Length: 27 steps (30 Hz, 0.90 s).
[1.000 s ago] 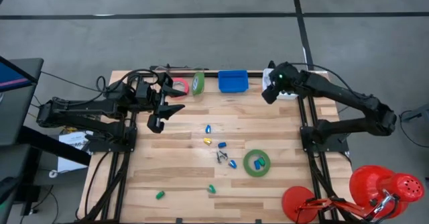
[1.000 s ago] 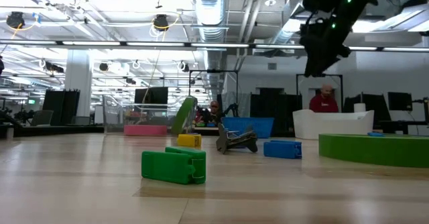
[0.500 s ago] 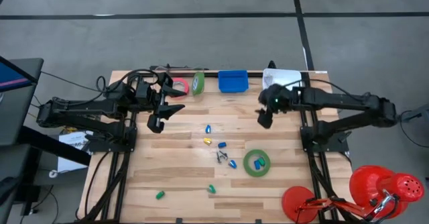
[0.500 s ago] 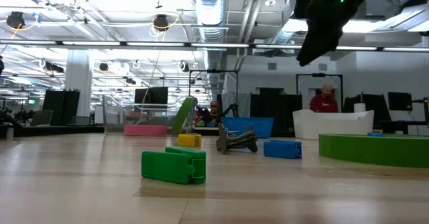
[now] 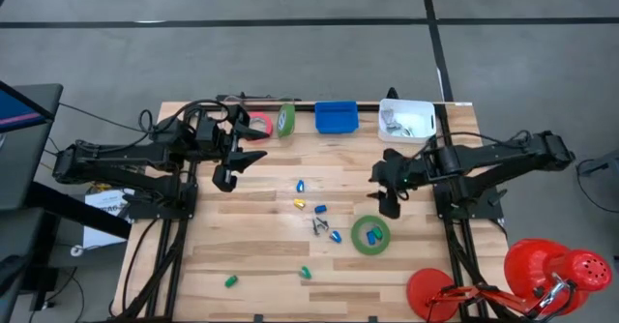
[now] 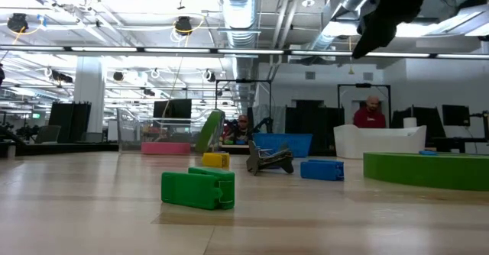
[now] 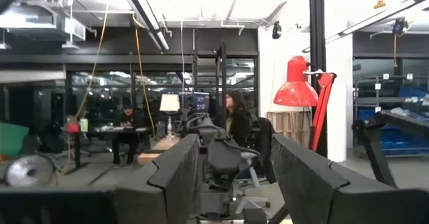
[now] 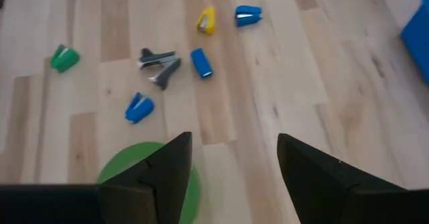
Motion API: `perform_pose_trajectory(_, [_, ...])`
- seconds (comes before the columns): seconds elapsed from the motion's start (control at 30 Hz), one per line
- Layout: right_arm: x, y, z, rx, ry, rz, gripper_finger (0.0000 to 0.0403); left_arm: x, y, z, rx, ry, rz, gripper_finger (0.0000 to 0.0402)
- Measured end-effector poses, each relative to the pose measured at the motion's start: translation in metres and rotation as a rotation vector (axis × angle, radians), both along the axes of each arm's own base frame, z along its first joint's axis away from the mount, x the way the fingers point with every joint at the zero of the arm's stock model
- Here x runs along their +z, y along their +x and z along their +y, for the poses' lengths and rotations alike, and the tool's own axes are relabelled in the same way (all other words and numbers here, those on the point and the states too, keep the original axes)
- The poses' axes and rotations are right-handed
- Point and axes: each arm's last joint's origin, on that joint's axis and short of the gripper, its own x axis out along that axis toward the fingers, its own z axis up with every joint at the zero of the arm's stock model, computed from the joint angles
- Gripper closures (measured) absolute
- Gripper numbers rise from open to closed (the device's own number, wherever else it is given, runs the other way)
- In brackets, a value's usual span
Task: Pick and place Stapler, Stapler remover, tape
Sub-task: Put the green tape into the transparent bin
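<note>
My right gripper (image 5: 389,203) hangs open above the table's right half, fingers slanting down, just far of a flat green tape roll (image 5: 370,234) that has a blue piece in its centre. The grey stapler remover (image 8: 159,60) lies among small blue, yellow and green staplers (image 5: 319,208) at mid-table. A pink-red tape roll (image 5: 259,125) lies flat at the far edge, and a second green roll (image 5: 286,120) stands on edge beside it. My left gripper (image 5: 240,166) waits open at the far left, raised and pointing up into the room.
A blue bin (image 5: 336,116) and a white bin (image 5: 406,120) with small items inside stand at the far edge. Two green staplers (image 5: 230,281) lie near the front edge. A red lamp (image 5: 542,270) sits on the table's near right corner.
My right gripper has swung from over the white bin toward the table's near edge, turning as it went, and now hangs beside the flat green tape roll. No object on the table has moved.
</note>
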Motion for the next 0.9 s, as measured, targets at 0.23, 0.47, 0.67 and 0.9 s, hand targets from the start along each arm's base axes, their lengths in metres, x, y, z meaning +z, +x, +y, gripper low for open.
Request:
perform_pose_trajectory(0.23, [-0.004,0.002,0.007,-0.011,0.021,0.017,0.0191,-0.008,0.003,0.001,0.004,-0.083,0.092,0.0208])
perform_pose_trajectory(0.47, [-0.011,0.005,0.007,-0.013,0.012,0.062,0.0191,-0.016,0.005,0.003,0.051,-0.103,0.177,0.0157])
perform_pose_trajectory(0.67, [-0.024,0.015,0.009,-0.012,0.001,0.126,0.0190,-0.030,0.007,0.003,0.064,-0.104,0.315,0.0120])
perform_pose_trajectory(0.9, [-0.051,0.031,0.014,0.066,0.016,0.260,0.0157,-0.036,0.007,0.003,0.067,-0.107,0.381,0.0115])
